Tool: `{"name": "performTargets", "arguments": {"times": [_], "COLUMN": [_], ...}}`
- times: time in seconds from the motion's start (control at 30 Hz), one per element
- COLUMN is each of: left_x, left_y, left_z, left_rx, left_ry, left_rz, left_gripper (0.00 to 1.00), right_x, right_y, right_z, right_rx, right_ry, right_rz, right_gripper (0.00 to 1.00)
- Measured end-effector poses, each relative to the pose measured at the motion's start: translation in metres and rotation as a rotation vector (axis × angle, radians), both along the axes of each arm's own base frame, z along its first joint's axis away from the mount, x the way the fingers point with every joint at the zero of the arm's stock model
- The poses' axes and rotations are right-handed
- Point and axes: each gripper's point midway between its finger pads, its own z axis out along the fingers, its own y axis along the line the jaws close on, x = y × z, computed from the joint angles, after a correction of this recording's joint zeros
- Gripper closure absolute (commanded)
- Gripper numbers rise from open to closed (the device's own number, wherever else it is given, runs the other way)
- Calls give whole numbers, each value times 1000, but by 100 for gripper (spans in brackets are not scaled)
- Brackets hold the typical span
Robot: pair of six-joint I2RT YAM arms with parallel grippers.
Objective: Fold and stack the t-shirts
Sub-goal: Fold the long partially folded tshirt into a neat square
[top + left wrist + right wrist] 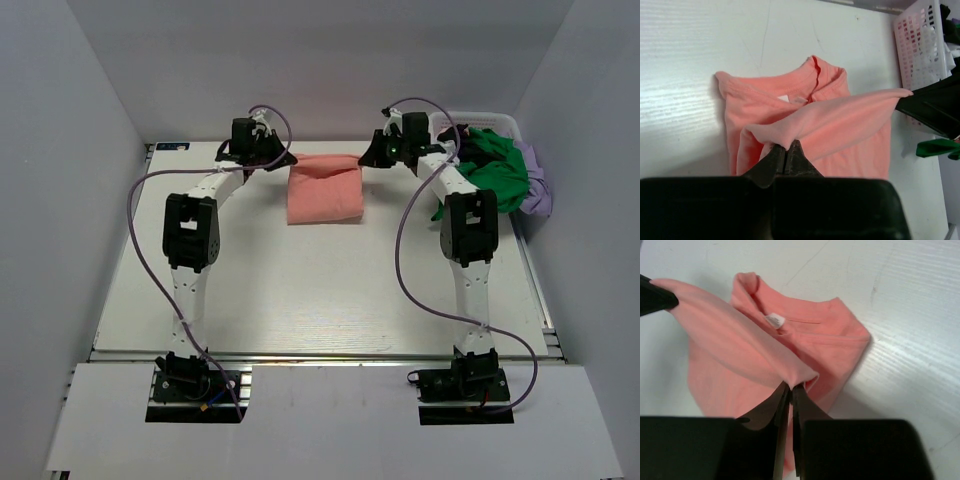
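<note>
A salmon-pink soft cloth t-shirt (pixel 325 192) lies folded at the far middle of the white bench (pixel 320 290). One layer (lifted, stretched taut) is pinched at either end by the closed left jaws and closed right jaws. A bright green t-shirt (pixel 495 170) spills from a white plastic lattice basket (pixel 490 118), far right.

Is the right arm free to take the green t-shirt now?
Probably not yet: the right gripper is shut on the salmon-pink t-shirt. The green t-shirt lies uncovered beside that arm, so after letting go it looks reachable.
</note>
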Motion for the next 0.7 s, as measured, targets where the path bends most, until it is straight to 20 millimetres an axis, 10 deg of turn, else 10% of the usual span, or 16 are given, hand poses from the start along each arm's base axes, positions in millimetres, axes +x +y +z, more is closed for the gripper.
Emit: {"name": "performTargets", "arguments": {"times": [0.03,0.07,0.17,0.37,0.7], "left_x": [5,11,27,51,23], "left_y": [-1,0,3,12,-10], "left_z": [-3,-7,-15,2,16], "left_rx": [-5,-5,-15,-24,-43], "left_ry": [-8,-18,-55,-152,-216], "left_rz": [6,15,53,65,-108], "left_gripper": [68,2,0,0,0], "right_x": [5,12,43,71,25], "right_y": [0,1,3,-5,16], "right_z": [-6,-13,-26,-13,62], "right_rx": [3,14,48,77,87], "right_ry": [-4,-12,-69,-166,-238], "right_rz": [-9,-17,-56,-127,14], "right_gripper": [65,49,10,10,10]}}
